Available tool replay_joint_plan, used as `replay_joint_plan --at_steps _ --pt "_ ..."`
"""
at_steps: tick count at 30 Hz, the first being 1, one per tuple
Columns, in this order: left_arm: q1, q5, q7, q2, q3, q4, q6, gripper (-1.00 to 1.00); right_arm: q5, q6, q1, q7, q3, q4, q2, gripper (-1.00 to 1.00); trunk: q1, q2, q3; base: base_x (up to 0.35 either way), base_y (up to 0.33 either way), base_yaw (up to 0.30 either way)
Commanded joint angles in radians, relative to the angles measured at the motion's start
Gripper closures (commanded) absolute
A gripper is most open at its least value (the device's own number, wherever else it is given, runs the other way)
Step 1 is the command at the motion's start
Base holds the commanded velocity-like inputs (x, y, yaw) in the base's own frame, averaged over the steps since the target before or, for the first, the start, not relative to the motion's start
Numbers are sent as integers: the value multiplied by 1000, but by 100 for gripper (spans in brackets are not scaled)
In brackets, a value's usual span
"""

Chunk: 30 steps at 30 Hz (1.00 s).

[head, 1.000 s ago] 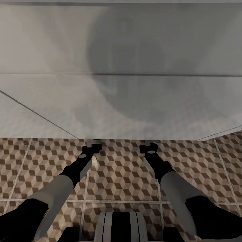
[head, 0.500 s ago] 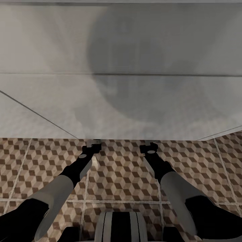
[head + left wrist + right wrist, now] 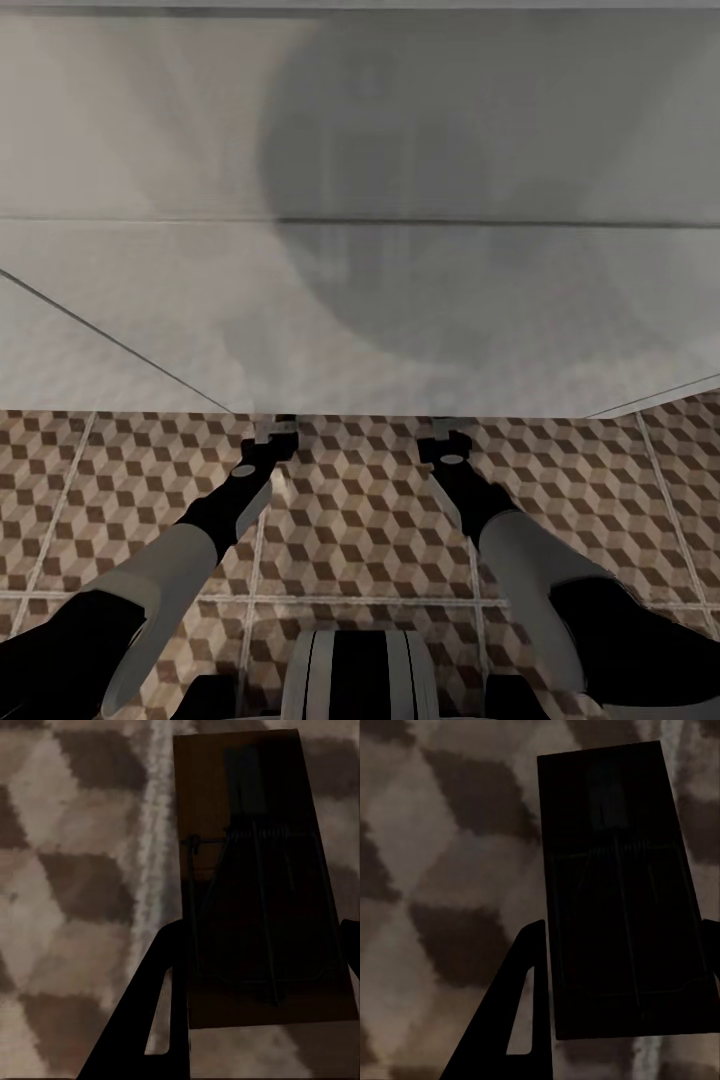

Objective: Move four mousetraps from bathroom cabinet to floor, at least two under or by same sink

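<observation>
Head view: both arms reach down over the brown cube-patterned tile floor (image 3: 360,520), beside a white panelled wall (image 3: 360,300).

Left wrist view: the left gripper (image 3: 259,967) clamps a flat tan mousetrap board (image 3: 255,877), its long axis running along the fingers.

Right wrist view: the right gripper (image 3: 622,975) likewise clamps a dark, shadowed mousetrap (image 3: 619,885) just above the tiles.

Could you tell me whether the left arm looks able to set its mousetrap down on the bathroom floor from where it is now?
Probably yes. The left gripper holds the mousetrap between its fingers over the bathroom floor, with only bare patterned tile showing beneath it.
</observation>
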Motion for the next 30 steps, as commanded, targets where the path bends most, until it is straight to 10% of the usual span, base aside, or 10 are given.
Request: replay_joint_plan --at_steps 1,30 --pt "-1 8 9 2 -9 3 -5 100 2 7 -8 -7 8 9 0 100 0 0 0 0 0 0" --pt "-1 5 -1 2 -9 8 -11 100 -22 -81 -39 23 7 51 -3 100 0 0 0 0 0 0"
